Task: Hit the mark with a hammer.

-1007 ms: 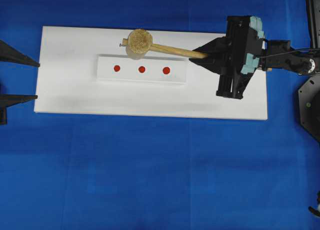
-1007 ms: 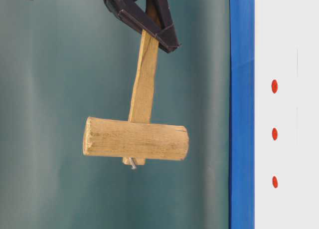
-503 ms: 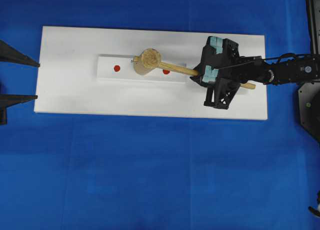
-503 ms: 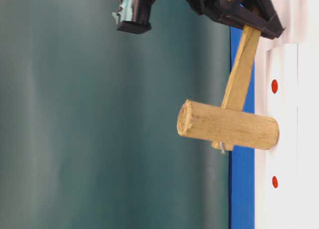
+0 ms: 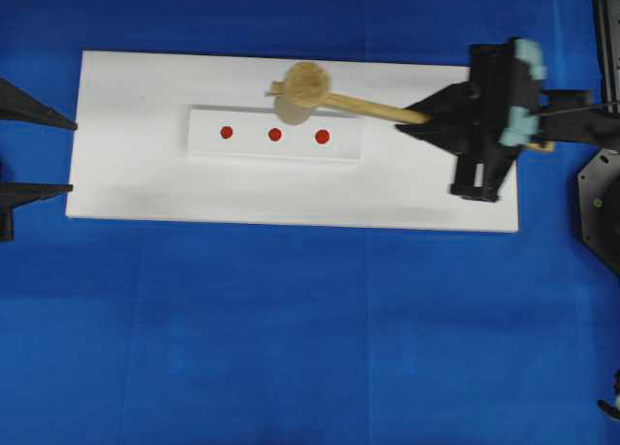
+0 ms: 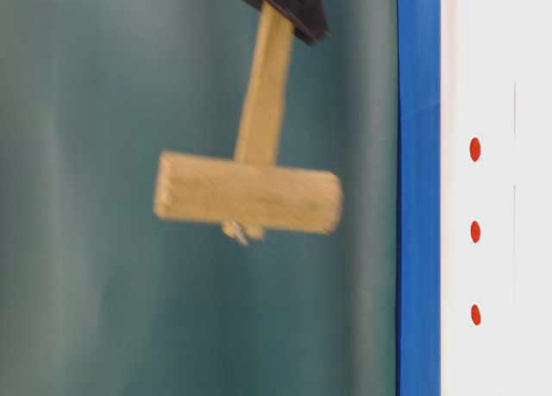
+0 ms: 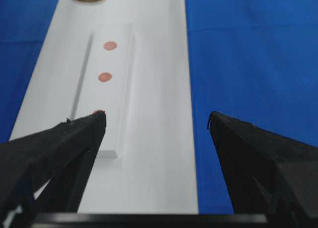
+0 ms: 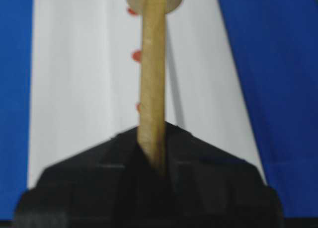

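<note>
With its thick cylindrical head raised clear of the board, the light-wood mallet (image 5: 312,84) hangs in the air above the far edge of the raised white strip (image 5: 274,135), handle running right into the right gripper (image 5: 426,123). Table-level view shows the head (image 6: 248,191) well apart from the white surface, blurred. Three red dots sit in a row on the strip: left (image 5: 226,132), middle (image 5: 274,134), right (image 5: 323,136). Head now sits nearest the right dot, but offset toward the far side.

Risk: a downswing from here could land off the dots or between two, since the head is not lined up over any of them. The grip is far from the head on a slim squared handle (image 8: 152,74), so the mallet could twist or slip in the jaws on impact.

Right claw is clamped tight on the handle. Left gripper (image 7: 154,123) is spread wide, holding nothing, parked at the left end of the flat white base board (image 5: 126,183), touching nothing.
</note>
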